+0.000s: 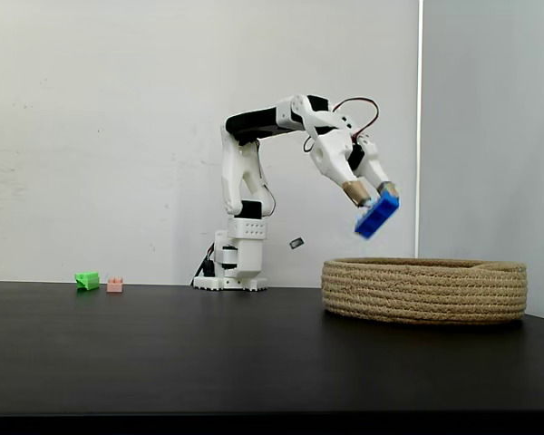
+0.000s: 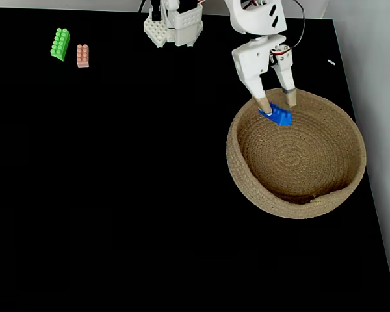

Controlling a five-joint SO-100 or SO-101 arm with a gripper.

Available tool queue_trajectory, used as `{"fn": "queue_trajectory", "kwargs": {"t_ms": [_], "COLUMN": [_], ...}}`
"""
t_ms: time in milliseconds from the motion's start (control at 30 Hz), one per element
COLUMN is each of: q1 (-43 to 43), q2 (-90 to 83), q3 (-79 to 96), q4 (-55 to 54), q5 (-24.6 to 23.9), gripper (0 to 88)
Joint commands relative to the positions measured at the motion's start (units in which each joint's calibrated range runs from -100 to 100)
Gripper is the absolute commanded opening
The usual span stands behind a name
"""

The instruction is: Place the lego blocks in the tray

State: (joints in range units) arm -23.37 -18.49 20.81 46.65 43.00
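Blue brick being released above the basket, about to drop.

The white arm's gripper is opening to let go of the small blue studded plastic brick, which is still at the fingertips, tilted above the near-arm rim of the wide, shallow basket of coiled tan rope. From above, the blue brick sits just inside that rim, so this release could clip the edge and bounce out onto the black table. The basket's interior is open. The bright green brick and salmon-pink brick lie side by side, close together, with a small gap between.
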Motion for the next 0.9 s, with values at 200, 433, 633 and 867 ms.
{"fn": "queue_trajectory", "kwargs": {"t_ms": [200,433,633,867], "q1": [6.39,27.25,45.55,60.72], "q2": [-5.24,-13.32,-17.54,-21.84], "q3": [0.66,8.05,16.99,27.39], "q4": [1.04,9.03,14.12,14.7], "q5": [1.9,9.52,17.19,25.98], "gripper": [35.6,34.3,32.3,30.9]}}
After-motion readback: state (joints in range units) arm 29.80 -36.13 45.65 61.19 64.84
